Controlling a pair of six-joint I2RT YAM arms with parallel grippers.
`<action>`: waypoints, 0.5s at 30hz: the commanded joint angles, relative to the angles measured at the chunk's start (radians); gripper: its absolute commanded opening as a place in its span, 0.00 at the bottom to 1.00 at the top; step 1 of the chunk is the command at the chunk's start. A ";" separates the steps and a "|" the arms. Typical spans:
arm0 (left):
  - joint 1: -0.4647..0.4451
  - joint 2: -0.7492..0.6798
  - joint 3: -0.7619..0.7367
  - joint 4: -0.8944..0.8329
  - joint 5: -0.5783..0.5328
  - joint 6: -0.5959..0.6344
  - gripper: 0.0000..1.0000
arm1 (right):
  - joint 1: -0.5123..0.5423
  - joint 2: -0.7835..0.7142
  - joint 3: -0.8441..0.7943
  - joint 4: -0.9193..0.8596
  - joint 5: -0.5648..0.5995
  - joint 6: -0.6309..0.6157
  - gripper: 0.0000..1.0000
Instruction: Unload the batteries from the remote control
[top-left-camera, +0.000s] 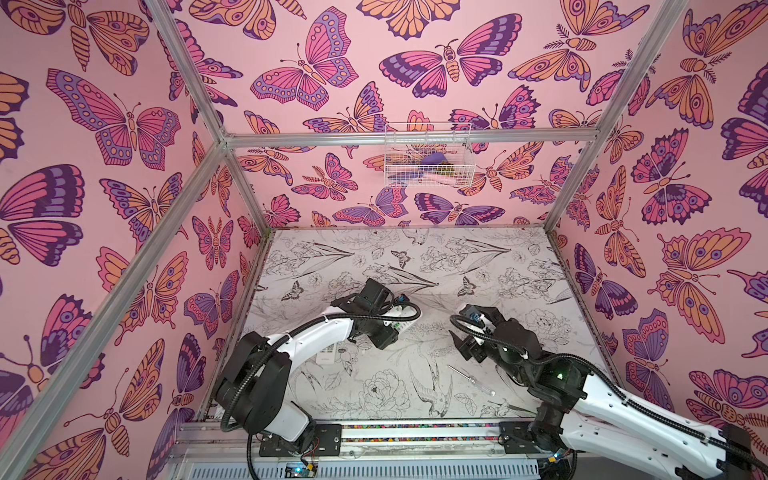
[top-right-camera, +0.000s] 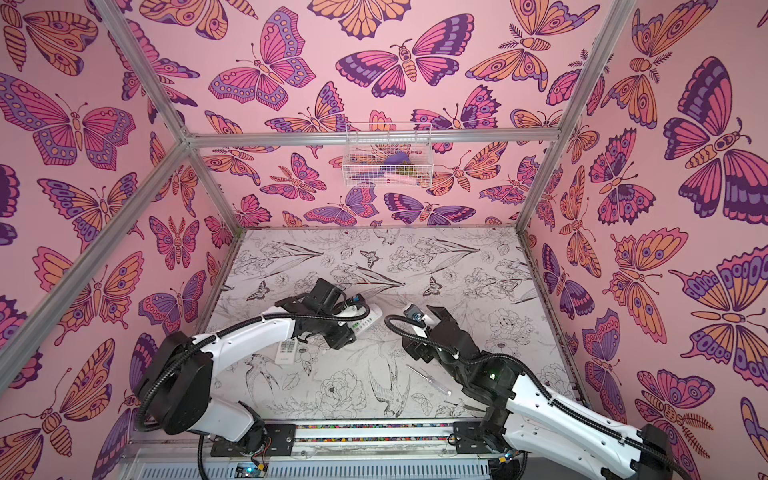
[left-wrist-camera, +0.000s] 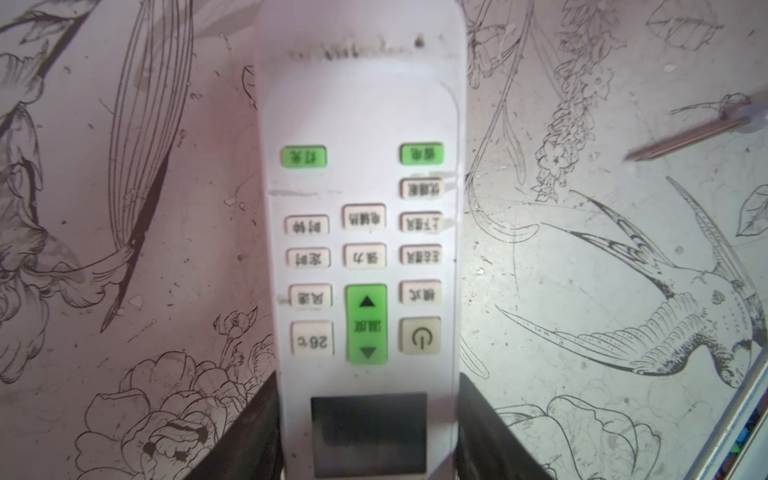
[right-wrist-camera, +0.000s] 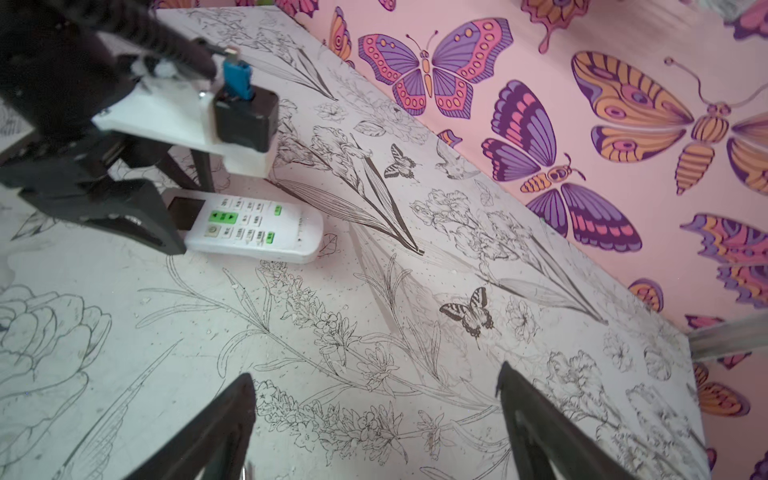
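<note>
Gripping the remote (left-wrist-camera: 361, 124) by its screen end, the left gripper (left-wrist-camera: 368, 390) has it button-side up near the middle of the table (right-wrist-camera: 415, 266) (back face hidden). The right gripper (right-wrist-camera: 374, 374) hangs at its 3 o'clock, jaws wide apart and empty. A screwdriver (top-left-camera: 471, 380) lies at 5 o'clock.

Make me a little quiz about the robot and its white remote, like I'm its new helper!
1. True or false: the thin metal screwdriver with a clear handle lies on the flower-printed table, in neither gripper.
2. The left gripper clamps the white remote control with green buttons at: A its dark screen end; B its plain end; C its middle.
3. How many white remotes show in both top views?
Key: 1 true. 2 A. 3 two: the clamped one and a second white remote lying by the left arm.
</note>
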 joint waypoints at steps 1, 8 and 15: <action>0.007 -0.047 -0.015 0.006 0.052 0.024 0.50 | 0.024 -0.019 0.022 -0.016 -0.031 -0.182 0.92; 0.012 -0.082 0.005 -0.028 0.104 0.020 0.46 | 0.025 -0.007 0.042 -0.062 -0.026 -0.448 0.94; 0.008 -0.105 0.005 -0.041 0.107 0.011 0.42 | 0.036 0.050 0.075 -0.085 0.028 -0.710 0.96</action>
